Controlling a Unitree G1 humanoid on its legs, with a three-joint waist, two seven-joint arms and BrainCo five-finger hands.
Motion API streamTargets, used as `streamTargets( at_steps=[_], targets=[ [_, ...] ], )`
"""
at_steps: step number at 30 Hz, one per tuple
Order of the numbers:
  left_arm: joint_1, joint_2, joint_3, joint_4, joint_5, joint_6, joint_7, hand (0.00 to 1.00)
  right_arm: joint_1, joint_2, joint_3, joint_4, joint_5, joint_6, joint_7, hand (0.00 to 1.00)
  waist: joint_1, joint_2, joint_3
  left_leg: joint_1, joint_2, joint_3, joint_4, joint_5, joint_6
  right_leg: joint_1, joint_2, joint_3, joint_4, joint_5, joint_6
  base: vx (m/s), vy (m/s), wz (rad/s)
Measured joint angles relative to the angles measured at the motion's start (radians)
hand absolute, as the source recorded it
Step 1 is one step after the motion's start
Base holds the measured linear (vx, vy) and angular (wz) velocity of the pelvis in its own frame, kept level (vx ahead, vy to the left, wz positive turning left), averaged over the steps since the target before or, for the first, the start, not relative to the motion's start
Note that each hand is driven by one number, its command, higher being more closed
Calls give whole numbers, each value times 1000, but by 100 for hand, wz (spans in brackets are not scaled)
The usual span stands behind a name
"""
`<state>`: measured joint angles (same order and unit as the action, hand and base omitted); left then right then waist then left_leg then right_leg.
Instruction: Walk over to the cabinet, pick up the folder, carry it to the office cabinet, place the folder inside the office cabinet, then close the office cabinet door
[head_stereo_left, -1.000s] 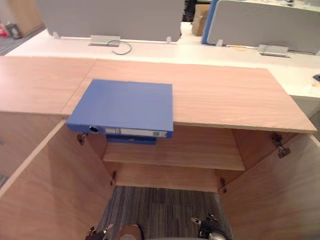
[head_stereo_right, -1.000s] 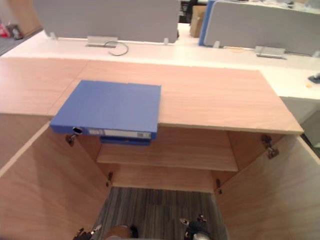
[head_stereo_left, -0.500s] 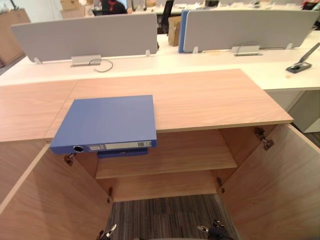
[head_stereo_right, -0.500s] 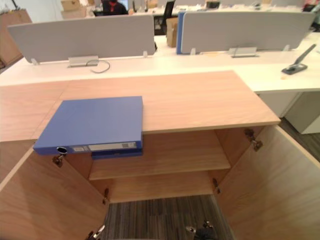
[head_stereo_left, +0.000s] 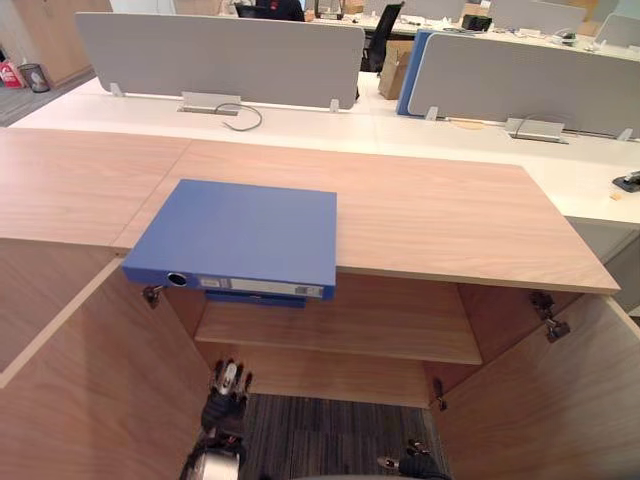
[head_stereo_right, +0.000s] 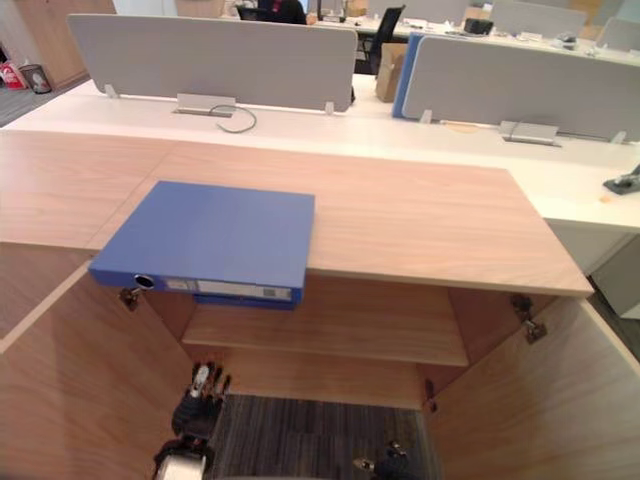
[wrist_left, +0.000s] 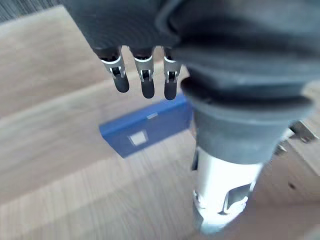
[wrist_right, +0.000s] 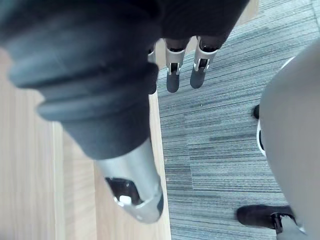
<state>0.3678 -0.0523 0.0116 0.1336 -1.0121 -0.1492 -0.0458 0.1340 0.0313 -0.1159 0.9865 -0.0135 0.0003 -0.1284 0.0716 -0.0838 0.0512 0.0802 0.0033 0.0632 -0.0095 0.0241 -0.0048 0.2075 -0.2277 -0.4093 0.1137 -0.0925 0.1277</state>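
Head views, progress: We stand at the cabinet (head_stereo_left: 450, 215), so the walk looks done. Lifting, carrying, shelving and shutting the door are all left to do.
Head views, folder: One blue folder (head_stereo_left: 240, 232) lies flat on the cabinet top, its spine overhanging the front edge, with nothing touching it.
Head views, count: There are two open doors, the left door (head_stereo_left: 90, 400) and the right door (head_stereo_left: 560, 410). One shelf (head_stereo_left: 340, 325) sits inside, and two grey screens (head_stereo_left: 220, 60) (head_stereo_left: 520, 75) stand on the white bench (head_stereo_left: 330, 125) behind.
Head views, left robot hand (head_stereo_left: 227, 398): It hangs low before the open cabinet, well below the folder.
Left wrist view: Our fingers are straight, slightly spread and empty, with the folder showing beyond them.
Right wrist view: The right robot hand (wrist_right: 199, 65) has straight, relaxed fingers holding nothing, over the carpet (wrist_right: 220, 130).
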Motion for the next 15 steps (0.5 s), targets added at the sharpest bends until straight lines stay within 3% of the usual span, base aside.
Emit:
streamTargets(
  at_steps=[4,9,11,15],
  targets=[
    [11,-4,17,-131,80,-45,45,0,9,4,0,10,-9,0,-21,0,20,-1,2,-11,-12,-49,-2,-1,0,21,-3,-38,0,4,0,-82,13,36],
    [71,-21,29,-224,221,-52,159,0,15,5,1,11,-7,0,-41,0,36,-3,5,-49,-17,-95,16,6,-1,22,3,-86,-20,0,-1,-62,-10,30],
    [89,-29,43,-286,454,-36,228,0,-19,3,49,34,-3,8,-67,0,51,-12,9,-68,-31,-123,16,26,-7,32,4,-118,-33,-12,10,-35,-24,28],
    [95,-33,84,-384,732,9,310,0,-116,42,81,78,70,23,-81,0,70,-16,16,-75,-31,-167,10,48,-14,35,9,-167,-35,-23,13,-41,-22,39]
  ],
)
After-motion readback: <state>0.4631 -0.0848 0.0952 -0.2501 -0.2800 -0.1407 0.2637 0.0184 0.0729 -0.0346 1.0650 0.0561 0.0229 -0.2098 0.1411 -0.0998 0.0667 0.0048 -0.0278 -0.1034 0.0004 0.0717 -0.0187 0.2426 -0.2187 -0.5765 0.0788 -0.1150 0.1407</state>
